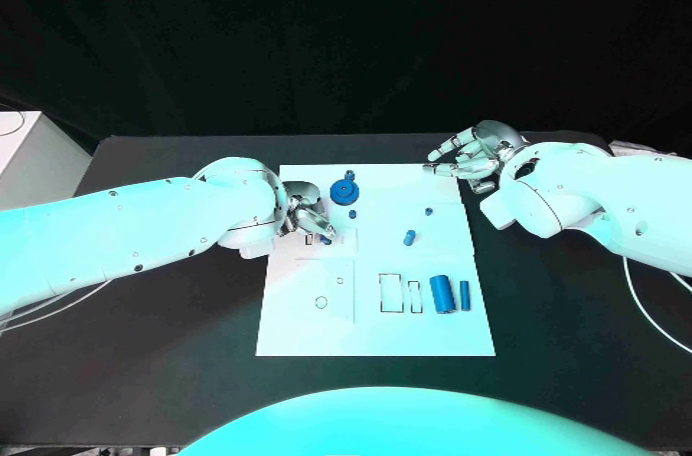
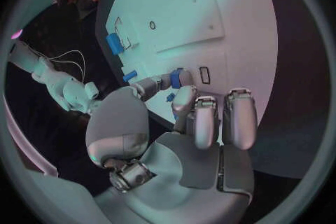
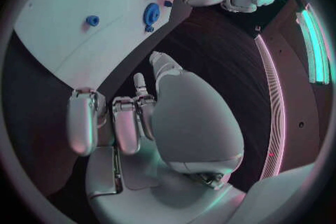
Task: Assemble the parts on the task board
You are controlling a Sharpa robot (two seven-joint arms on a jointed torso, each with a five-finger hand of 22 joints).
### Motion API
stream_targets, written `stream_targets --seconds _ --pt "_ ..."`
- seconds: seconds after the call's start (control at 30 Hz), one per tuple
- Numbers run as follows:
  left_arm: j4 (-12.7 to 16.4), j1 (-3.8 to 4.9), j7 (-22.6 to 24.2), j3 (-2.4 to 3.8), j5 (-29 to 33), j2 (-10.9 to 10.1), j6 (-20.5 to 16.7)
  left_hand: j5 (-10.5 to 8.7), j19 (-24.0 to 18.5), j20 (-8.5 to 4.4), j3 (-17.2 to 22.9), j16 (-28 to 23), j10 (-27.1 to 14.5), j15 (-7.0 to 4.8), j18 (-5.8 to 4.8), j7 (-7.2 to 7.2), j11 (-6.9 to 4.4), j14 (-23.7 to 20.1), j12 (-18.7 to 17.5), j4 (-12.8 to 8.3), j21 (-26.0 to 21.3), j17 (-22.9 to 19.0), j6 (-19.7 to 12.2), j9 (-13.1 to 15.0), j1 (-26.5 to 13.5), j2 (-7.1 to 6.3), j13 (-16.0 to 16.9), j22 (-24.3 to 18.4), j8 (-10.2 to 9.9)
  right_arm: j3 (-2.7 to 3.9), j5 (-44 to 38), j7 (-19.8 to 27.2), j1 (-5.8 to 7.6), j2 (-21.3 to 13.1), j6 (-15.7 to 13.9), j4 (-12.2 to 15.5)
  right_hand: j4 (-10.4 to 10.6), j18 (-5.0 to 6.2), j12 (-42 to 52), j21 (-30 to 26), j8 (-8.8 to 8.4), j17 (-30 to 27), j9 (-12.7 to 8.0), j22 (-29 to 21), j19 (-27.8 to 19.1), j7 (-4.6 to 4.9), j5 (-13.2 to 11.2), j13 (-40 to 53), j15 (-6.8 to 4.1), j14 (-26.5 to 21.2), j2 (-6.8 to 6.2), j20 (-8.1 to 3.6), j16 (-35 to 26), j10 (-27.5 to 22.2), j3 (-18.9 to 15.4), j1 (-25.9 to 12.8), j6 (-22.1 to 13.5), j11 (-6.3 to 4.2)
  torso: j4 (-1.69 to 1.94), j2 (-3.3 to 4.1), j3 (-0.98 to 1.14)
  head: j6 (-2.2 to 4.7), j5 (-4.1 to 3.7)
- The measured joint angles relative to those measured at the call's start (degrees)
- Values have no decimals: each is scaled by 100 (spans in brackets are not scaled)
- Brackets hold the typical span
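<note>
Left hand [image 1: 307, 219] over task board [image 1: 310, 326] left edge, pinching a small blue part [image 2: 181, 77] at its fingertips, apparently beside a small rectangular slot [image 2: 204, 75]. Right hand [image 1: 469, 153] off the board's far right corner, fingers curled, holding nothing. Blue round part [image 1: 345, 191] lies near the far edge.
</note>
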Motion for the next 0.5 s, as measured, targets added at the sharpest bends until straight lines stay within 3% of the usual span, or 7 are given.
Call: stream_targets --seconds 0.3,0.5 --pt "-19 1 5 1 9 9 -3 -35 0 0 -175 0 33 -1 0 -32 -31 -1 0 91 0 0 34 0 -15 14 2 0 0 0 0 2 0 -6 0 1 0 1 0 -46 23 0 0 -1 0 19 0 0 0 0 24 0 0 0 0 -24 -19 0 2 1 -3 0 -7" --pt "-29 3 7 2 14 15 -3 -34 21 -22 -329 0 53 -24 0 -137 -50 20 0 202 0 0 159 -8 -44 44 20 0 -27 0 1 4 0 -10 0 2 0 0 0 -46 23 0 0 -1 0 19 0 0 0 0 24 0 0 0 0 -23 -19 0 1 1 -4 0 -7"
